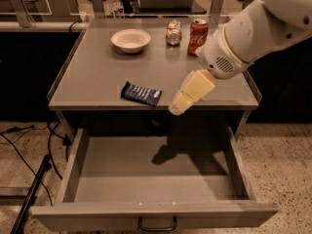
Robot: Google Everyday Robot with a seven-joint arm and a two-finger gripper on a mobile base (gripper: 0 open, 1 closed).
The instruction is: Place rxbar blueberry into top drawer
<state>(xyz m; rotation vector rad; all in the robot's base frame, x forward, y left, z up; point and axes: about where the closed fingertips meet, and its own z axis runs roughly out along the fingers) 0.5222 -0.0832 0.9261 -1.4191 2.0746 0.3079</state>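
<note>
The rxbar blueberry, a flat dark blue wrapper with white lettering, lies near the front edge of the grey tabletop. The top drawer is pulled open below it, with a plain grey inside and a dark loop handle on its front panel. My gripper, pale yellow, hangs at the table's front edge just right of the bar, a short gap away, with nothing seen in it.
A white bowl, a small glass jar and a red soda can stand at the back of the table. Cables and a dark pole lie on the floor at the left.
</note>
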